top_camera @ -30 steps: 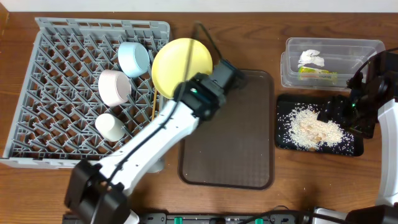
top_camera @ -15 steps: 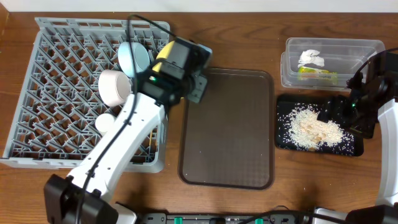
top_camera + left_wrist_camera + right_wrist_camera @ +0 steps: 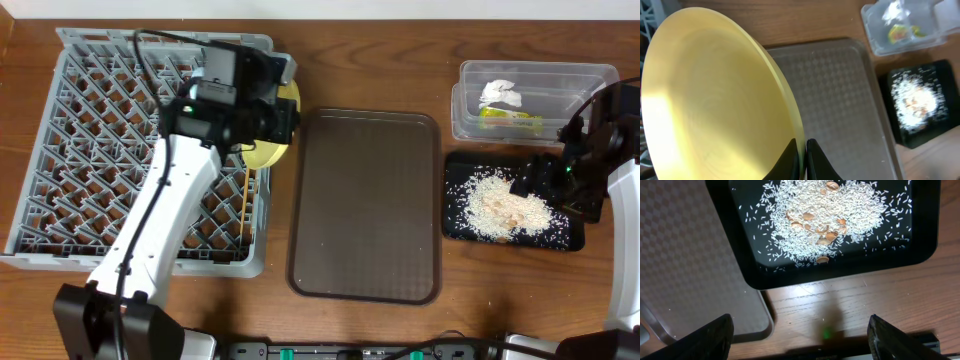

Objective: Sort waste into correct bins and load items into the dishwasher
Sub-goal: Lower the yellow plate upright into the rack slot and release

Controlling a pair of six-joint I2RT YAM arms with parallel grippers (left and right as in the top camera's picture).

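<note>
Wood table (image 3: 400, 40) | left tool (image 3: 803, 148) clamps yellow plate (image 3: 715, 100) (by rim)

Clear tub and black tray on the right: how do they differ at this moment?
The clear tub is see-through with tall walls; the black tray is opaque and shallow. The clear tub holds a crumpled white tissue and a green-and-orange wrapper; the black tray holds a spread pile of rice. Both are small, rectangular, and right of the brown tray.
</note>
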